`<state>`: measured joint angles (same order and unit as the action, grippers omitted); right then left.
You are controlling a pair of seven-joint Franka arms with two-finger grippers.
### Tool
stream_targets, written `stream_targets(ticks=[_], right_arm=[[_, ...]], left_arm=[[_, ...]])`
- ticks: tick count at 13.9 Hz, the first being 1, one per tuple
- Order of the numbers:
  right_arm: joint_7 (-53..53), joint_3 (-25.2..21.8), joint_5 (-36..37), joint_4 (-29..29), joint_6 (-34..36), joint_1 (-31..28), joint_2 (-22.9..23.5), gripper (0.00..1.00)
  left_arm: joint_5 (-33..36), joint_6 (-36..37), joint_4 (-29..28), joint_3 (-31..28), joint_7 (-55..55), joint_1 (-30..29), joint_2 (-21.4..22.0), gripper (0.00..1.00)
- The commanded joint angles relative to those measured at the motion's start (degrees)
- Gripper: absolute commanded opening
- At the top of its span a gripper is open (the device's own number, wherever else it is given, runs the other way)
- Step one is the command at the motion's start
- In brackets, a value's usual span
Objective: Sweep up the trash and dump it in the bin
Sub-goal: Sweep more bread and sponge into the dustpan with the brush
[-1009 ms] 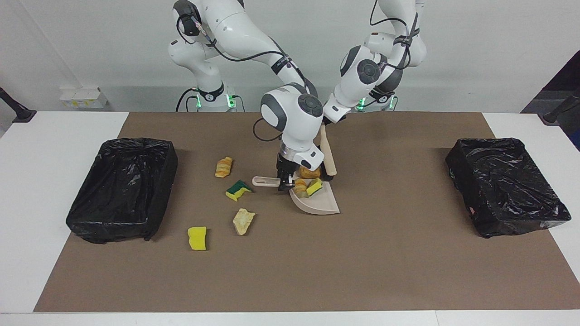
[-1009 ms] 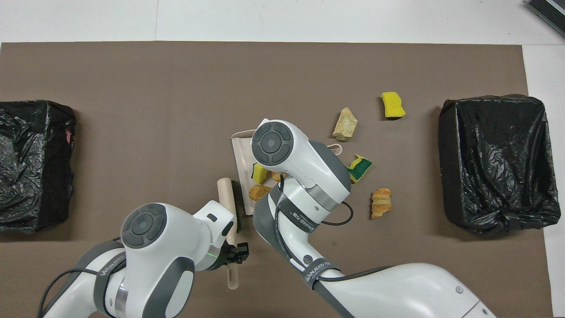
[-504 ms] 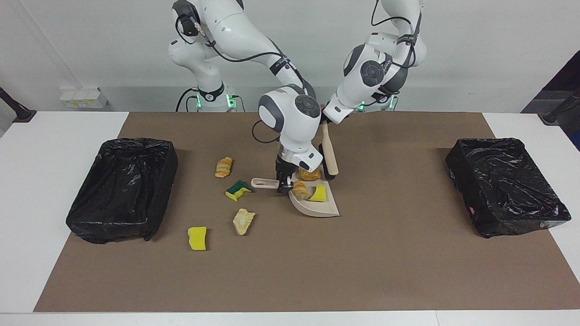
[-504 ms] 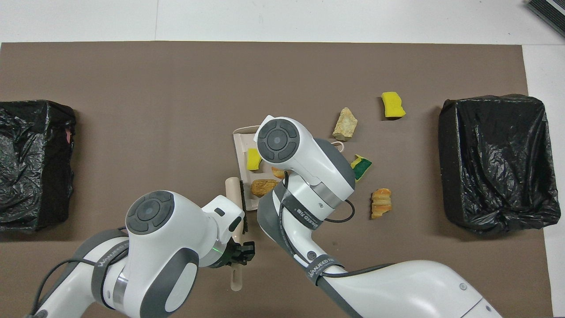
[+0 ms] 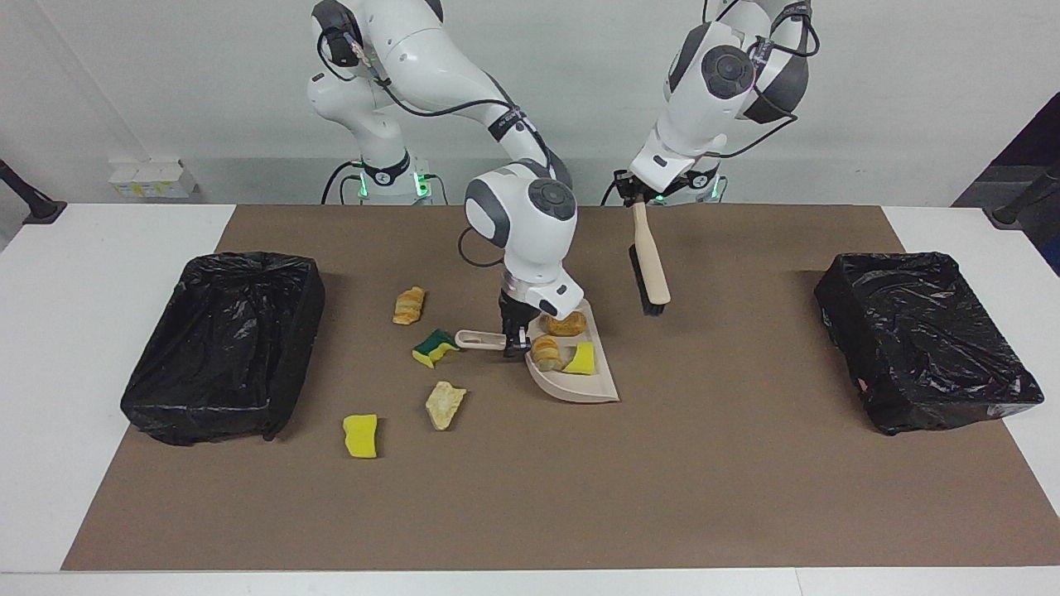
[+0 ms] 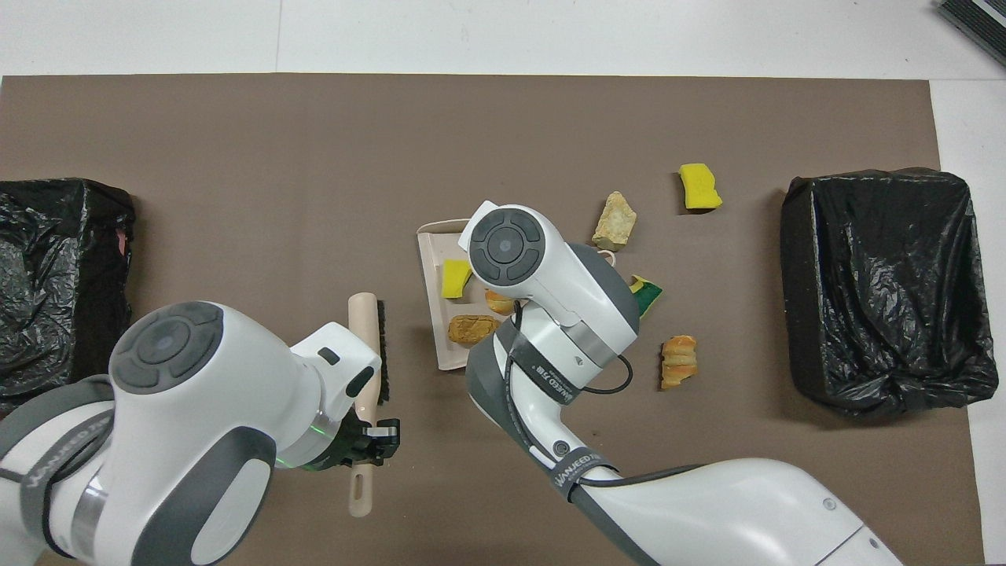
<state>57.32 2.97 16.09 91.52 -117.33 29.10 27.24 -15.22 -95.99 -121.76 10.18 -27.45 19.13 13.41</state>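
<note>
Covering white table (image 5: 99,273), brown mat (image 5: 745,463); right pincer (image 5: 515,338) pinching dustpan (image 5: 580,382), left pincer (image 5: 631,195) seemingly clamping brush (image 5: 650,269).

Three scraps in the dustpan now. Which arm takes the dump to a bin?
Right, probably. Its end effector is shut on the dustpan handle, three scraps aboard, and a bin stands at its end. The left end effector holds the lifted brush.
</note>
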Motion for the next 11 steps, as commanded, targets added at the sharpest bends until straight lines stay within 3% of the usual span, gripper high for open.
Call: stream_targets(ticks=[1, 6, 9, 11], right_arm=[[-0.11, 0.63, -2.72, 4.79, -1.41, -3.07, -5.78, 0.00], [5.33, 0.63, -4.57, 12.45, -0.44, -11.59, -16.95, 0.00], [9.91, 0.55, -4.75, 12.72, 2.19, -19.05, -20.99, 0.00], [14.56, 0.55, -4.92, 12.46, 2.72, -24.85, -23.54, 0.00]], left_arm=[[1.51, 0.19, -0.49, 0.45, -1.03, 0.47, 0.83, 0.00], [0.72, -6.30, -9.53, 0.72, -3.74, 5.03, 7.06, 0.00], [0.63, -13.76, -12.96, 0.81, -10.41, 13.10, 6.37, 0.00], [0.63, -20.86, -18.83, 0.72, -14.19, 18.29, 5.32, 0.00]])
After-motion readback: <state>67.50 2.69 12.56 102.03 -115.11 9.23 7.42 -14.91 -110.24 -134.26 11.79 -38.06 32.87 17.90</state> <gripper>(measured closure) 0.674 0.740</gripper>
